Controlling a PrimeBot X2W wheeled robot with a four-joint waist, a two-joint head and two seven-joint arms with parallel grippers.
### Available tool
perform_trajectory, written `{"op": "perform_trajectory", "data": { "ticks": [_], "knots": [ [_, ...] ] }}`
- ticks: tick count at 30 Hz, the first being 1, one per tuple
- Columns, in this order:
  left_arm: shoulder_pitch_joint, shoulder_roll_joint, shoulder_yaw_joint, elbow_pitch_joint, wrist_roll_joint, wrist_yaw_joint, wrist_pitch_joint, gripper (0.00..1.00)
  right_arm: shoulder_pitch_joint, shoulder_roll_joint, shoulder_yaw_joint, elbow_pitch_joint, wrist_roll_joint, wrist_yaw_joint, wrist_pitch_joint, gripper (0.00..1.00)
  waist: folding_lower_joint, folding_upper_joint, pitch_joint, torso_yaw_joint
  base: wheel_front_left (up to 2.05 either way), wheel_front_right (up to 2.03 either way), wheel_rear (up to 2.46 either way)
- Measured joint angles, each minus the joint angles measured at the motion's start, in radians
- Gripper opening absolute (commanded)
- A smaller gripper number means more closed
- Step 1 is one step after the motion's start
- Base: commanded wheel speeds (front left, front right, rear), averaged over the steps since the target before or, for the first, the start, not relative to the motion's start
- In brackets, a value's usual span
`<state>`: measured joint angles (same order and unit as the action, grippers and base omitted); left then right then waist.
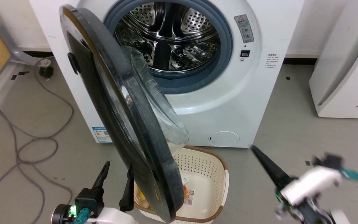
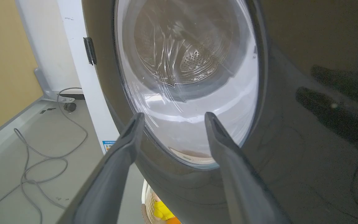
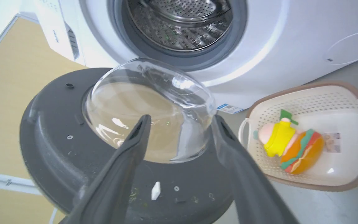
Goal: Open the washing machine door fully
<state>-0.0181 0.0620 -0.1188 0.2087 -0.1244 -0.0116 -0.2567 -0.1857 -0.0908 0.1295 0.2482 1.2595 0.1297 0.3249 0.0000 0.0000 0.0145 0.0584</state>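
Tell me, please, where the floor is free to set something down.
Free: grey floor between the big white washing machine and the white appliance at right. Crowded: under the round glossy black door, by the cream perforated basket and left gripper.

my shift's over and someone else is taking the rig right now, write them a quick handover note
Left gripper: open, empty, at the outer face of the washing machine door near its lower free edge; contact unclear.
Right gripper: open, empty, on the door's inner side, apart from it.
Door: unlatched, swung about halfway out from the washing machine; drum exposed; basket on the floor under its free edge.
Done: unlatched, partly open. Left to do: swing it fully open.
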Motion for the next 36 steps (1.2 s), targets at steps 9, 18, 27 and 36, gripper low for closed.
{"op": "perform_trajectory", "data": {
  "ticks": [9, 18, 27, 36],
  "knots": [
    [0.003, 0.017, 0.01, 0.01, 0.001, 0.001, 0.0, 1.0, 0.216, 0.02, -0.132, -0.025, -0.304, 0.0, -0.328, 1.0, 0.0, 0.0, 0.003, -0.021, 0.0, 0.0, 0.0],
    [0.003, 0.026, 0.021, 0.021, 0.001, 0.002, 0.0, 1.0, 0.261, 0.035, -0.326, -0.131, -0.786, 0.0, -0.504, 1.0, 0.0, 0.0, 0.001, -0.032, 0.0, 0.0, 0.0],
    [0.004, 0.027, 0.027, 0.023, 0.001, 0.01, 0.0, 1.0, 0.296, 0.036, -0.289, -0.355, -1.093, 0.0, -0.471, 1.0, 0.0, 0.0, -0.006, -0.029, 0.0, 0.0, 0.0],
    [0.011, 0.028, 0.021, 0.031, 0.001, 0.009, 0.0, 1.0, 0.356, 0.037, -0.208, -0.441, -1.179, 0.0, -0.36, 1.0, 0.0, 0.0, -0.016, -0.021, 0.0, 0.0, 0.0]
  ]
}}
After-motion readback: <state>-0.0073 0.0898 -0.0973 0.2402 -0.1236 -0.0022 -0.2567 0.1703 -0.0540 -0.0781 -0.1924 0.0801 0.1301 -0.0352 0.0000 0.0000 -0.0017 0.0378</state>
